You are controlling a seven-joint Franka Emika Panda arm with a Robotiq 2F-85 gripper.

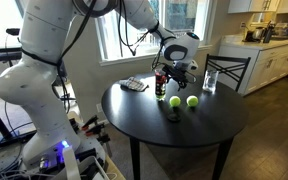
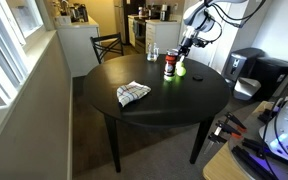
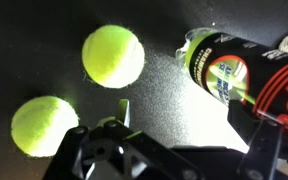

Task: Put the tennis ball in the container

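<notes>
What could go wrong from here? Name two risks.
The pincer hangs open close beside the tall container; a sideways move could tip it. The tennis ball and its twin lie loose on the table; a glancing fingertip could send either rolling off.

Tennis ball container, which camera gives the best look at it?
The wrist view: the container is large and close there, with its red band and label plain. In both exterior views it is just a small upright can standing on the dark round table.
</notes>
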